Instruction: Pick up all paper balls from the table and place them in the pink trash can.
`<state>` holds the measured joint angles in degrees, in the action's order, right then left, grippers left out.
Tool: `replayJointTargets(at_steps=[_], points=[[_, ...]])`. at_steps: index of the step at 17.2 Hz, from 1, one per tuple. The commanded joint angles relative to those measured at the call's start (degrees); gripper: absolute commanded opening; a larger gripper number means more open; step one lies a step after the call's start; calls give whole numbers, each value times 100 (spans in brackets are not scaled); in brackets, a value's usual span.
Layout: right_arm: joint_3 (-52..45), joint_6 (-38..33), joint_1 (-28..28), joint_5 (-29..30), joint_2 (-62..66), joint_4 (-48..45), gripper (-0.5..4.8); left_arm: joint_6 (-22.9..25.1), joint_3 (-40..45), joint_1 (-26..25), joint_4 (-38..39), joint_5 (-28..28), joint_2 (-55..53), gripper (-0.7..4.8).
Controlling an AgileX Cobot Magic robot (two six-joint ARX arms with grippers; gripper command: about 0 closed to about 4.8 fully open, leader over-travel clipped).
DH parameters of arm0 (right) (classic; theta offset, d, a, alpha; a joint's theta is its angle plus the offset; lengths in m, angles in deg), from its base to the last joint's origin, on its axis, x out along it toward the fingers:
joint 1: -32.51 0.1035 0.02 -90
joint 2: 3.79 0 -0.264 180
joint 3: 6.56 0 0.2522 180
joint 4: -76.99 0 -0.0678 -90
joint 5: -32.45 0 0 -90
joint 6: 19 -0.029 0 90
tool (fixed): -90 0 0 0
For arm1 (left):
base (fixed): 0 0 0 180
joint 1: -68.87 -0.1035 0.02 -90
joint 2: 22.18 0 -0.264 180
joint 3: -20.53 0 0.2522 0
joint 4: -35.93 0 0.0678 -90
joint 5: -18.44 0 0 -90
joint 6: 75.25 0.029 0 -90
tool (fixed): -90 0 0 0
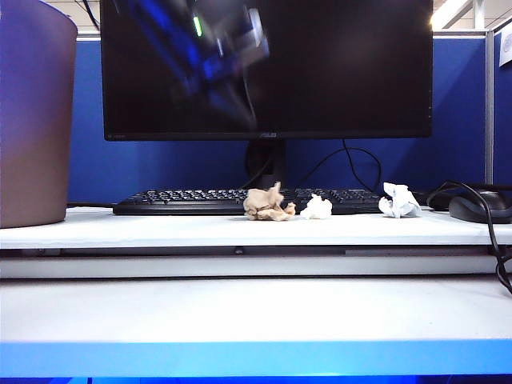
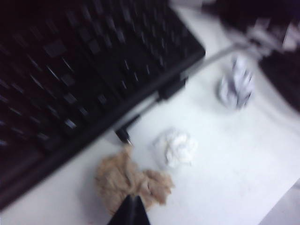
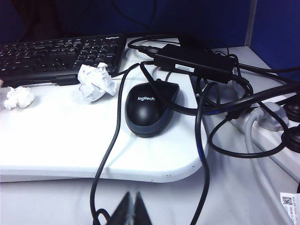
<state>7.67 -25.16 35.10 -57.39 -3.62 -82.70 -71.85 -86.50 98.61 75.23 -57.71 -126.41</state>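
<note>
Tan paper ball [image 2: 132, 183] (crumpled) below clenched left end effector [image 2: 130, 212]; right end effector [image 3: 131, 211] clenched.

Left gripper [image 2: 130, 213] shut and blurred, aloft; right gripper [image 3: 132, 211] shut, low over the table edge

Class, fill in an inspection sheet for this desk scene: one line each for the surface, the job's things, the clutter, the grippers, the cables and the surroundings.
Surface: white table with raised shelf tier, blue front edge.
Job's things: tan paper ball, small white paper ball and larger white paper ball on the shelf; pink trash can at far left.
Clutter: keyboard, mouse, power adapter.
Grippers: left gripper shut, above the tan ball, holding nothing visible; right gripper shut, near the table's front, away from the balls.
Cables: black cables tangled beside the mouse.
Surroundings: monitor, blue partition.
</note>
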Motion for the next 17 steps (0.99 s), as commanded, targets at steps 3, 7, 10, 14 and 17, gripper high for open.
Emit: replayJointTargets(at_steps=[3,7,10,14,17], points=[[-11,17,2,-9,-9,-76,-5,214,-2,-37,116,-245,599,14],[-11,17,0,-9,-9,-76,-5,39,2,4,66,118,-162,434],[-11,17,0,-9,-9,-76,-5,-216,2,9,-153,46,-647,479],[-11,17,2,-9,-9,-79,-5,-391,2,15,-439,48,-1034,479],[-11,17,2,-9,-9,-76,-5,-433,2,15,-435,52,-1283,479]])
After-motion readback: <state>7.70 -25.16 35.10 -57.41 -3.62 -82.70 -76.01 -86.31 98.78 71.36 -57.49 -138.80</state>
